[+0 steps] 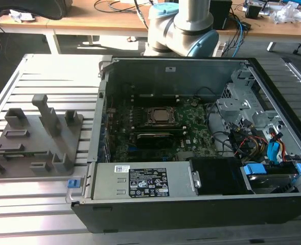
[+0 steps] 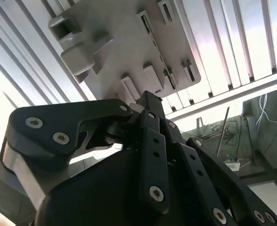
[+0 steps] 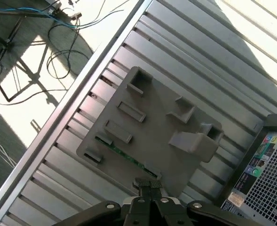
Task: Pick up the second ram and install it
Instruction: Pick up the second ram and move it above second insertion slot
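Observation:
In the first wrist view the second ram (image 3: 129, 159) shows as a thin green strip standing on edge in a long slot of the grey holder plate (image 3: 162, 127). My gripper (image 3: 148, 184) hangs well above the plate, over the plate's edge just beside the ram's slot. Its fingertips are pressed together and hold nothing. In the second wrist view the black gripper (image 2: 146, 99) is seen from behind its linkage, pointing at the same holder plate (image 2: 124, 42). In the exterior view the holder plate (image 1: 35, 138) lies at the exterior view's left of the open computer case (image 1: 181, 204).
The green motherboard (image 1: 160, 133) with its CPU socket (image 1: 160, 116) lies inside the case, beside a power supply (image 1: 145, 181) and drive cables (image 1: 257, 145). Both sit on a ribbed metal table (image 1: 48, 71). The case corner (image 3: 270, 165) shows near the plate. Cables lie on the floor (image 3: 58, 56).

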`<state>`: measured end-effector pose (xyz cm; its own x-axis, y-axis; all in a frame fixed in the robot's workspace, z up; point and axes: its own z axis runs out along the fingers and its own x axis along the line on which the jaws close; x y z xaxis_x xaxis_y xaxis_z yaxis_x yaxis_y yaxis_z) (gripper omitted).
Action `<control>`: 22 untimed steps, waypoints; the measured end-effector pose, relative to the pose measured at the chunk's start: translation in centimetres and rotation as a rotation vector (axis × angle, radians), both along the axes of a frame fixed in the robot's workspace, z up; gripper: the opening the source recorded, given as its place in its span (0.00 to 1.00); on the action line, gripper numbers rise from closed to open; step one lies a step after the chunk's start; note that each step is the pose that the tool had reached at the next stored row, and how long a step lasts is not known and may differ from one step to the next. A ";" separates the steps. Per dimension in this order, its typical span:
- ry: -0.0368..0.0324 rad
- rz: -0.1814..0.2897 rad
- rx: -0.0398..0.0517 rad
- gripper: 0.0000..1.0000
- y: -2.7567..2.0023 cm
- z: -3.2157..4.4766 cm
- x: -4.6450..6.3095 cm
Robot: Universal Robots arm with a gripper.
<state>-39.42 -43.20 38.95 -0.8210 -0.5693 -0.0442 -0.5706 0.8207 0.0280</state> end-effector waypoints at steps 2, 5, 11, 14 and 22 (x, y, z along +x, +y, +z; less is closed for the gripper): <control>0.0000 0.022 0.0000 0.11 0.00 0.00 0.0; 0.0000 0.053 0.0000 0.11 0.00 0.00 0.0; 0.0000 0.142 0.0000 0.11 0.00 0.00 0.0; 0.0001 0.192 -0.0001 0.11 0.00 0.00 0.0; 0.0000 0.331 -0.0005 0.11 0.00 0.00 0.0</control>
<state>-39.42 -43.20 38.95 -0.5918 -0.8049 -0.0438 -0.8061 0.5911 0.0277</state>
